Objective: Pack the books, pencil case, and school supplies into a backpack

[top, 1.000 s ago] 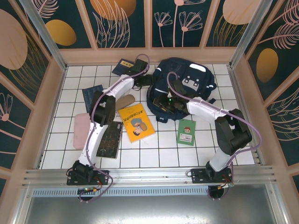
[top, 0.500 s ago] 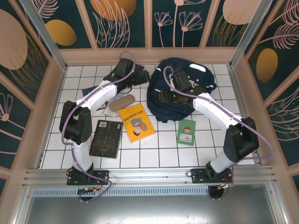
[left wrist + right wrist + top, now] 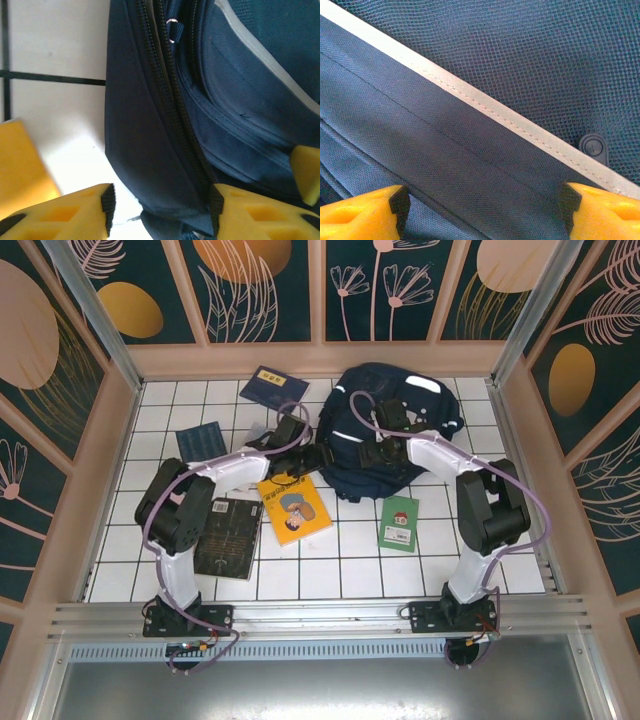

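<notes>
The backpack (image 3: 440, 420) lay directly under both sets of jaws. A fold of its edge, with the zip (image 3: 175, 120) running along it, sat between the left jaws. I judged those released: the fabric reached one pad (image 3: 216, 210), while a sliver of white worktop (image 3: 55, 110) showed at the other. The right jaws hung spread wide, gripping nothing, close over the backpack's panel, its reflective stripe (image 3: 485, 107) crossing ahead of their pads (image 3: 365, 210).

Just beside the left jaws, on the side away from the backpack, I saw the yellow-orange book (image 3: 293, 505). The green booklet (image 3: 400, 523) lay near the right jaws, towards the arm bases. The black book (image 3: 228, 537), the plain navy book (image 3: 200, 440) and the yellow-labelled navy book (image 3: 273, 386) lay well apart from the left jaws.
</notes>
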Controlling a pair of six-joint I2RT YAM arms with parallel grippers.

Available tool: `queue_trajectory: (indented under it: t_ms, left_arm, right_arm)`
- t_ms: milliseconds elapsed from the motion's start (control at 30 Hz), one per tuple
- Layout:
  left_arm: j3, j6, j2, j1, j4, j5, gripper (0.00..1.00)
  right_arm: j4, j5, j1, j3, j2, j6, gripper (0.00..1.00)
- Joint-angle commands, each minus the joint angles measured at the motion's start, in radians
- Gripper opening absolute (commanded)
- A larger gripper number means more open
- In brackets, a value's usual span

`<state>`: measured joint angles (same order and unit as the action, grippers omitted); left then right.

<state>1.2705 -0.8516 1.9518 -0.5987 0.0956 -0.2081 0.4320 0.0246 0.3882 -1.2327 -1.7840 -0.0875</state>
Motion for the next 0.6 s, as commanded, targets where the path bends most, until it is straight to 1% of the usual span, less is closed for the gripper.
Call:
queue_trajectory:
  t_ms: [0, 100, 167, 267, 367, 433, 500, 567]
  left_arm:
    - [0.081, 0.011, 0.083, 0.010, 0.010, 0.024, 0.45]
    - [0.168, 0.048, 0.158, 0.011, 0.058, 0.050, 0.27]
    - [0.229, 0.068, 0.206, 0.010, 0.090, 0.070, 0.22]
    - [0.340, 0.113, 0.273, 0.011, 0.146, 0.105, 0.22]
    - [0.451, 0.156, 0.338, 0.011, 0.198, 0.131, 0.22]
    - [0.521, 0.175, 0.378, 0.014, 0.228, 0.139, 0.20]
    - [0.579, 0.184, 0.409, 0.016, 0.260, 0.136, 0.19]
    - [0.597, 0.186, 0.409, 0.016, 0.265, 0.136, 0.23]
  right_arm:
    - [-0.023, -0.005, -0.017, 0.043, -0.018, -0.038, 0.80]
    - [-0.032, -0.006, -0.019, 0.084, -0.003, -0.081, 0.79]
    - [-0.027, -0.058, -0.017, 0.105, 0.004, -0.110, 0.76]
    - [-0.027, -0.132, -0.007, 0.141, 0.019, -0.164, 0.74]
    - [-0.039, -0.144, 0.034, 0.168, 0.044, -0.206, 0.74]
    - [-0.048, -0.160, 0.059, 0.170, 0.049, -0.235, 0.74]
    - [-0.047, -0.126, 0.079, 0.158, 0.048, -0.248, 0.74]
    - [-0.046, -0.072, 0.075, 0.144, 0.037, -0.252, 0.75]
